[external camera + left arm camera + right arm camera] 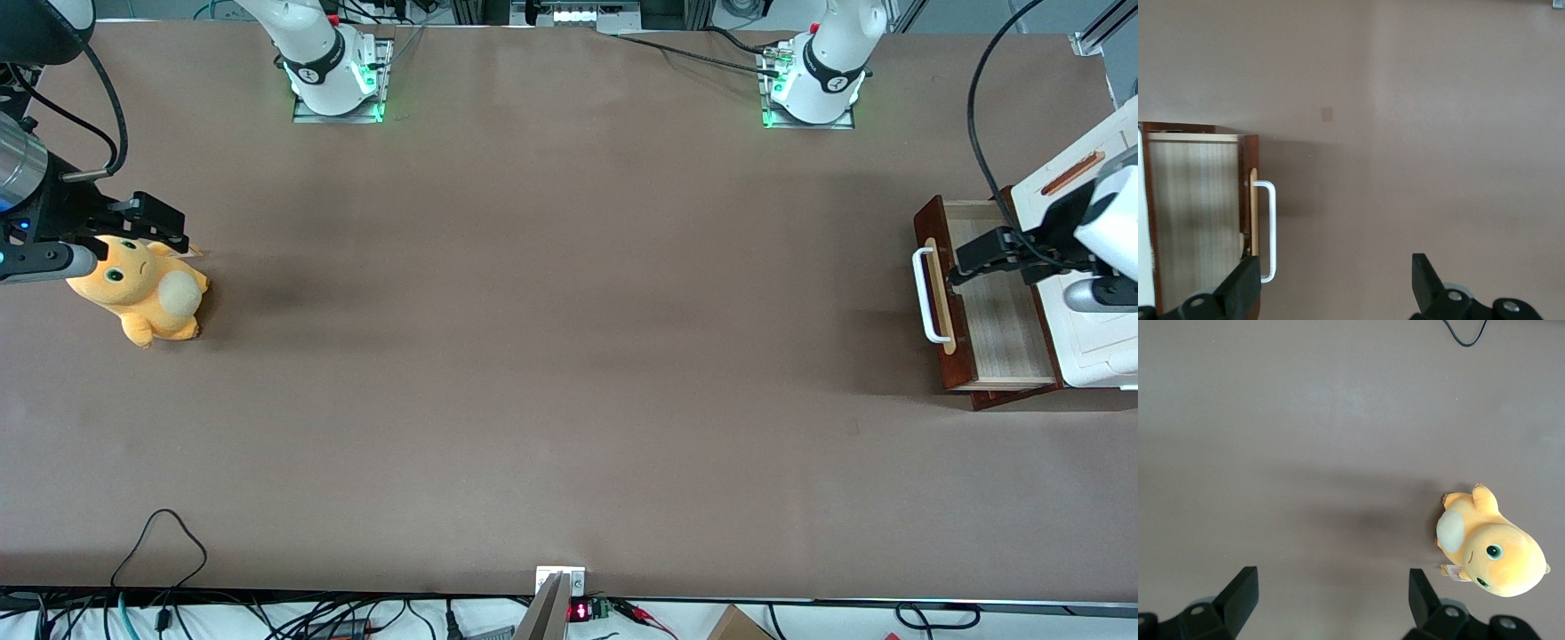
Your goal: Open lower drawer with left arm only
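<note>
drawer [935, 233]: front in dark, glossy reddish wood; inside pale, matt, grained wood
handle [925, 295]: smooth white loop
my gripper [978, 258]: matt black plastic, above the drawer
table [551, 356]: matt brown
toy [142, 289]: yellow plush

Even overhead light (soft shadows), sharp focus.

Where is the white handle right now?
The white handle sits on the pulled-out lower drawer at the working arm's end of the table; the gripper hovers open above that drawer.
</note>
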Tool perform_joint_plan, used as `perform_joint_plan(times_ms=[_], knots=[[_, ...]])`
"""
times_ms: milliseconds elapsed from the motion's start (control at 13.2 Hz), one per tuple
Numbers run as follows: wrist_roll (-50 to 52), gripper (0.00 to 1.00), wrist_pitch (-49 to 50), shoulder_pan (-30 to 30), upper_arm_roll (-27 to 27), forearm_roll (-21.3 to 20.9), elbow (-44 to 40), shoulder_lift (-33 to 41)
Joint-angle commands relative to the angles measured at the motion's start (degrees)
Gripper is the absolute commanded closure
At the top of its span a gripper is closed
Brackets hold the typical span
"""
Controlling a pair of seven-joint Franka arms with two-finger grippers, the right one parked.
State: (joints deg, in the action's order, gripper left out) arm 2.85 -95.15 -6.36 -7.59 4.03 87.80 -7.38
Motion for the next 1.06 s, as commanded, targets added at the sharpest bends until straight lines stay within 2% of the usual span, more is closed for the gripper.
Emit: perform_joint_plan(times_ms=[0,380,607,835,987], knots=[[-1.9,0.00,-2.6,-0.1,-0.7,-0.3,6.5,5.0],[-1.0,0.00,2.4,0.0,-0.9,-0.2,0.4,3.8],[-1.2,0.00,5.0,-0.2,-0.3,-0.3,0.1,3.8],[-1.5,0.00,5.0,0.4,-0.7,-5.4,-1.2,3.7],[-1.8,0.00,4.8,0.3,-0.6,-5.3,-1.5,3.6]])
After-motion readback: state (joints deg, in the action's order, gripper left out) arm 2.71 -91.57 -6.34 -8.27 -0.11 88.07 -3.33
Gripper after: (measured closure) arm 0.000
